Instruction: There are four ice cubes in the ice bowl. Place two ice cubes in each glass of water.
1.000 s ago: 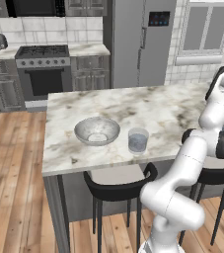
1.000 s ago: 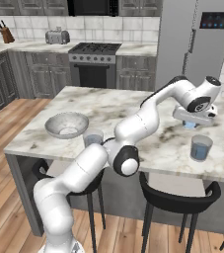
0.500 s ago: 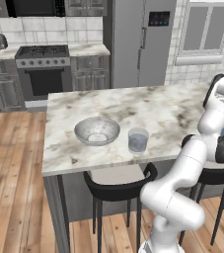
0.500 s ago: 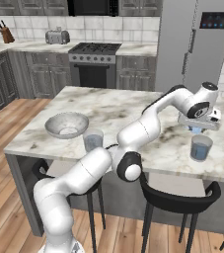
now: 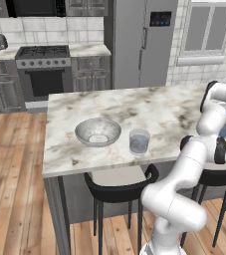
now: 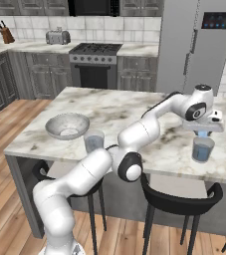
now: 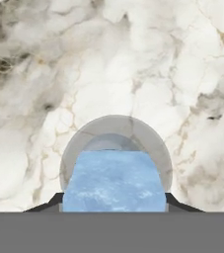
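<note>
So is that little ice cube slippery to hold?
Probably: the ice cube looks smooth and glossy between the gripper tips. It seems light for its size. If released, it would likely drop into the glass beneath.

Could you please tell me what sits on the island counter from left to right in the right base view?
Ice bowl → near glass of water → far glass of water, with the gripper holding an ice cube just above it.

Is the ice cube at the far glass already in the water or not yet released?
Not yet released: the ice cube sits between the gripper fingertips, above the glass of water.
</note>
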Controlling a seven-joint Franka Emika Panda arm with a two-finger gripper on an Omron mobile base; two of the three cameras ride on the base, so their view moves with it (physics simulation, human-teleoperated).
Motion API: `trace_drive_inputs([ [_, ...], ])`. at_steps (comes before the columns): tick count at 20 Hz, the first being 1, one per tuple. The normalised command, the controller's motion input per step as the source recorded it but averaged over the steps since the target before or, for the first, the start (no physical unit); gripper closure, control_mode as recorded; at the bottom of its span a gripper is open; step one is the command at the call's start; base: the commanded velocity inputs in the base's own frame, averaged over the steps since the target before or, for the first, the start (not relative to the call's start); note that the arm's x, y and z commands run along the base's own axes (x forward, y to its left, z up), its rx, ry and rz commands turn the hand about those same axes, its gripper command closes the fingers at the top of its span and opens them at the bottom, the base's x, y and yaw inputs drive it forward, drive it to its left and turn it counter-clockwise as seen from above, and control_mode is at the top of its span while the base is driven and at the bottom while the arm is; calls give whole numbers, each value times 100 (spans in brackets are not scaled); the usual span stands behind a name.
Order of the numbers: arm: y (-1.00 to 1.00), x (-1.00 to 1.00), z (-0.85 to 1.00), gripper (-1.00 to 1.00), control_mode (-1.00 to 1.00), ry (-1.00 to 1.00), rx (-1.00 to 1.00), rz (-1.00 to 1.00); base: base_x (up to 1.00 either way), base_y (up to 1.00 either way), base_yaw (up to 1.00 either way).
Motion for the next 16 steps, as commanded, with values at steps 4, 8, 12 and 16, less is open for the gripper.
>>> trace_drive_inputs([
  [4,-27,9,37,100,-100,24,7,-1,0,0,0],
  [8,-24,16,32,100,-100,22,12,0,0,0,0],
  [12,-5,35,25,100,-100,17,15,0,0,0,0],
  [16,-11,46,21,100,-100,12,17,0,0,0,0],
])
